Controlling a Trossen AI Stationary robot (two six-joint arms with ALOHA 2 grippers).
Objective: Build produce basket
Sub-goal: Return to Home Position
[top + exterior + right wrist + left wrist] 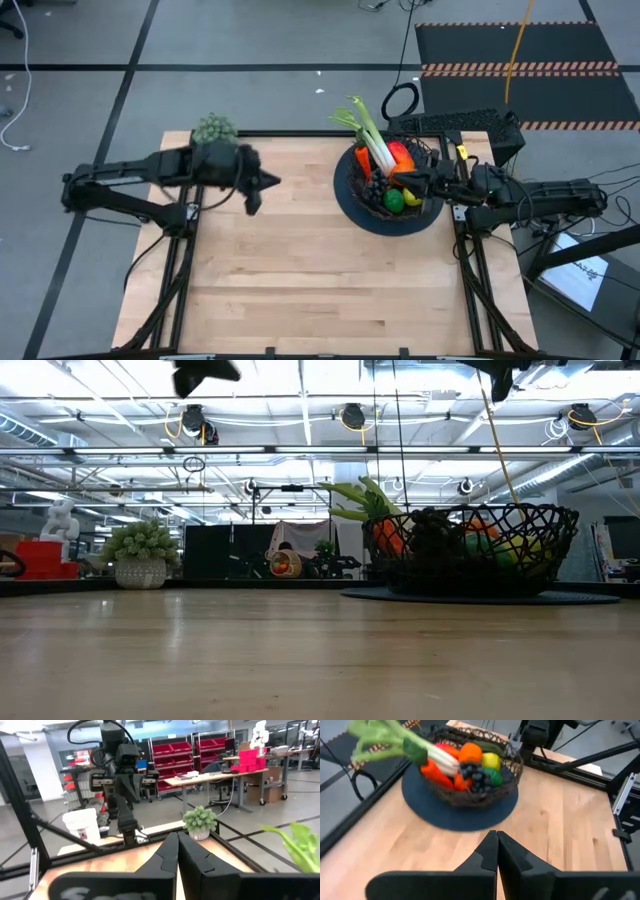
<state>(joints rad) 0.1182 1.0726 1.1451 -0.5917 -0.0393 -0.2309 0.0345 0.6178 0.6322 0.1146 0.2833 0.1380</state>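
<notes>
The black wire-mesh basket (392, 188) stands on a round dark mat at the table's far right. In it lie the produce: a white-green leek (370, 135) leaning out over the far rim, orange and red pieces, dark grapes (472, 774), a lime (393, 200) and a lemon (490, 760). My left gripper (272, 182) hovers shut above the far left of the table, pointing at the basket. My right gripper (432, 180), also shut, hovers at the basket's right rim, high above it. Both hold nothing.
A pale bushy clump in a small pot (214, 129) stands at the table's far left corner. The round dark mat (352, 205) lies under the basket. Bare wood spreads over the near half and middle of the table (300, 280).
</notes>
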